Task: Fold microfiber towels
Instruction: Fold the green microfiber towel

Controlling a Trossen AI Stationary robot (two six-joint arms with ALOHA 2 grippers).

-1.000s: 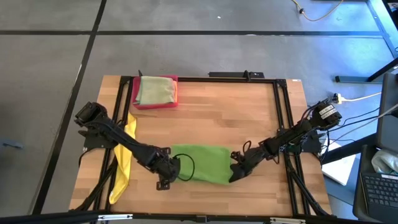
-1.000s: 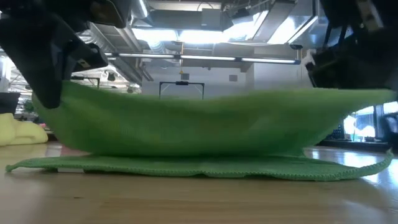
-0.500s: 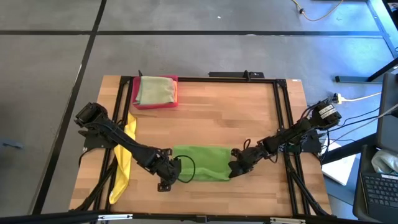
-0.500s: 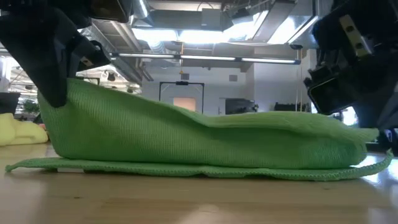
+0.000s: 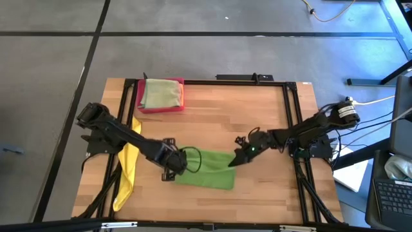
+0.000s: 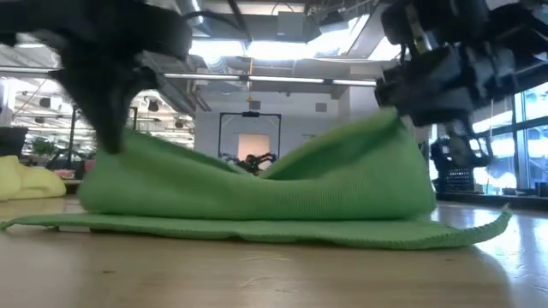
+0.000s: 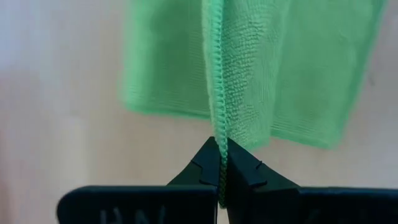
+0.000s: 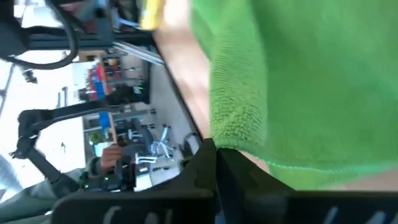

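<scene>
Both the left gripper (image 5: 175,164) and right gripper (image 5: 239,156) are pinching corners of the green towel (image 5: 207,171) at the table's near middle; uneven release would risk a skewed fold.

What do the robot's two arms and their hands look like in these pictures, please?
Both arms are dark, slim and jointed, with black cables looping along them. The left hand ends in two matte black, wedge-shaped fingers. The right hand is equally black and angular; its arm's base carries a pale round part.
</scene>
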